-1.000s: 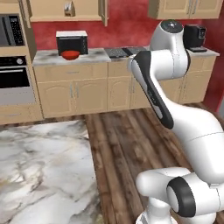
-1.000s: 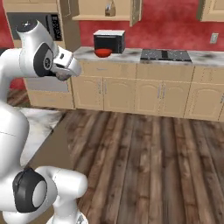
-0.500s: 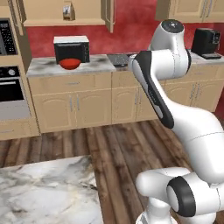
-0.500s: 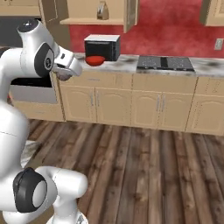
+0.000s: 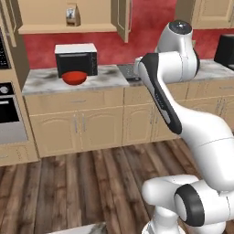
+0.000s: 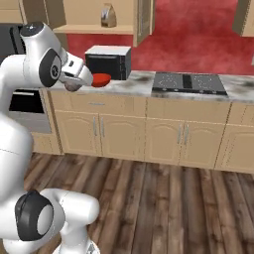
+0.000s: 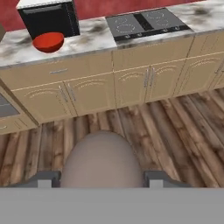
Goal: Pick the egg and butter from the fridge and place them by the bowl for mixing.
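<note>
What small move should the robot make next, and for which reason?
Probably carry the egg forward toward the counter and stop beside the red bowl. The tool holds the egg between its fingers, while the bowl sits far ahead, in front of the microwave.

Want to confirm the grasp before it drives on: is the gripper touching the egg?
Touching. In the hand view the egg sits squeezed between both fingertips of the gripper, no gap either side.

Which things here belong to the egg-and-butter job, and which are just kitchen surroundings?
Job:
- egg, held between the jaws of the gripper
- red bowl on the counter

Surroundings:
- microwave behind the bowl
- cooktop
- wall oven
- base cabinets
</note>
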You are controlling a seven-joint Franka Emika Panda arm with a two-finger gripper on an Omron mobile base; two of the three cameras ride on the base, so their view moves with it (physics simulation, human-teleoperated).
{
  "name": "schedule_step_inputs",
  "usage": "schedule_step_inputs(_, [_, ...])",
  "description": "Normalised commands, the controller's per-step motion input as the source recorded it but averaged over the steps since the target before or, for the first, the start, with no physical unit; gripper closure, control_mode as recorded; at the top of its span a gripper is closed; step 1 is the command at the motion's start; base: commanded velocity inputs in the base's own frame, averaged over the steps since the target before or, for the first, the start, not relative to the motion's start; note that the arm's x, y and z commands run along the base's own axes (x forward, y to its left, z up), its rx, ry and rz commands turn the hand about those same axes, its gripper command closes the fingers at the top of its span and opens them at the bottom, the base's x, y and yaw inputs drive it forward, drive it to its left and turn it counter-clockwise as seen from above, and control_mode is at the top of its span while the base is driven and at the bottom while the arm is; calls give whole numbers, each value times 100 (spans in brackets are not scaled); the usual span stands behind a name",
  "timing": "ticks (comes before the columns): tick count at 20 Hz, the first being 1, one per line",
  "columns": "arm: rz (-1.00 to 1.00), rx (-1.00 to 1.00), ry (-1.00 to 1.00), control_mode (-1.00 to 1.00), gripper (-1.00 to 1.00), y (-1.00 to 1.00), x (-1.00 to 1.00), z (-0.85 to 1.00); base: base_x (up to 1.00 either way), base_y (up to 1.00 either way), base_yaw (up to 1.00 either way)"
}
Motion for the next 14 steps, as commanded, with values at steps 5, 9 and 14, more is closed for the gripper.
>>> schedule_step_inputs(5, [0,0,0,100,100,0,0,0,94,-4,2])
schedule_step_inputs(9, [0,0,0,100,100,0,0,0,83,0,0])
schedule_step_inputs(14, [0,0,0,100,100,0,0,0,54,40,0])
